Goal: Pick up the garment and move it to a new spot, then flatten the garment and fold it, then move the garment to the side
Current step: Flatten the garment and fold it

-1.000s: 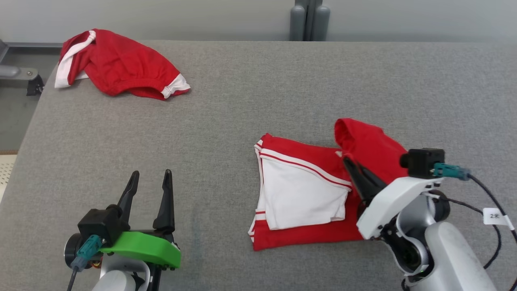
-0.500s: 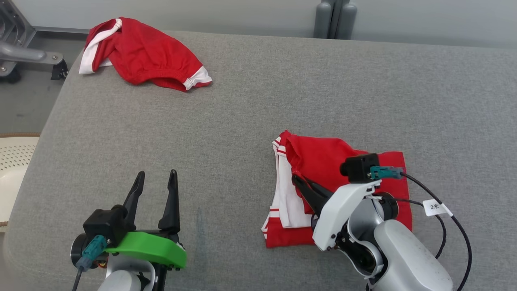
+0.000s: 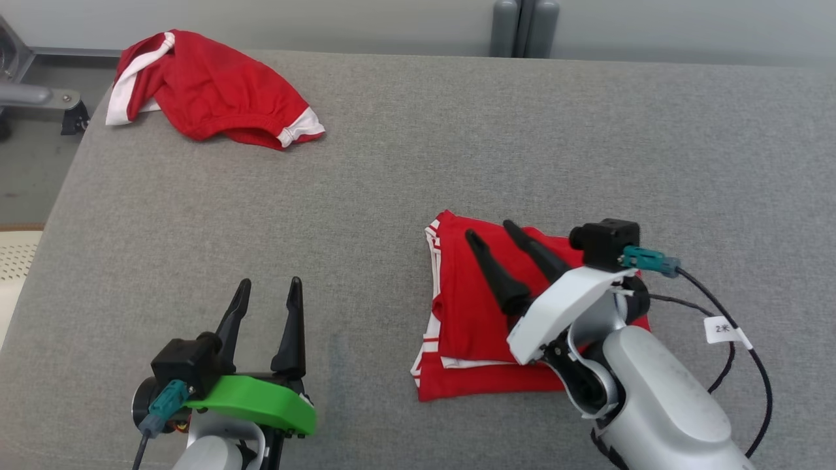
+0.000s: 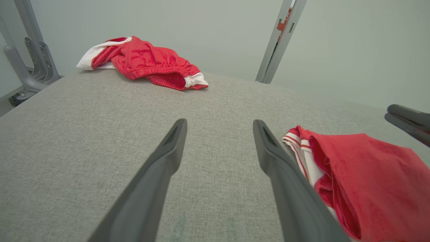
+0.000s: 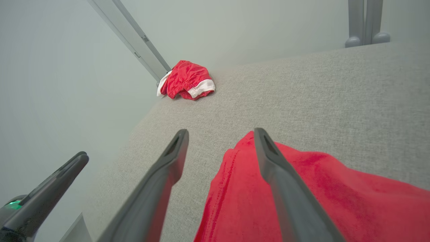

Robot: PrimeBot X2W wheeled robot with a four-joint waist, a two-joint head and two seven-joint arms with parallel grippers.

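Note:
The garment (image 3: pixel 467 313), red with white striped trim, lies folded on the grey table (image 3: pixel 457 143) at centre right. My right gripper (image 3: pixel 490 230) hovers over its far edge, open, with nothing between its fingers. In the right wrist view the right gripper (image 5: pixel 220 131) spreads above the red cloth (image 5: pixel 302 191). My left gripper (image 3: pixel 269 282) rests open at the lower left, apart from the garment. In the left wrist view the left gripper (image 4: pixel 219 122) holds nothing and the garment (image 4: pixel 369 168) lies to its right.
A second red and white garment (image 3: pixel 209 98) lies crumpled at the table's far left corner. Grey posts (image 3: pixel 516 26) stand behind the far edge. A metal frame (image 3: pixel 39 98) and a pale basket (image 3: pixel 13 261) sit beyond the left edge.
The right gripper carried the raised red flap leftward over the white panel, laid it down and opened, letting go. The head camera shifted slightly. The left gripper stayed open.

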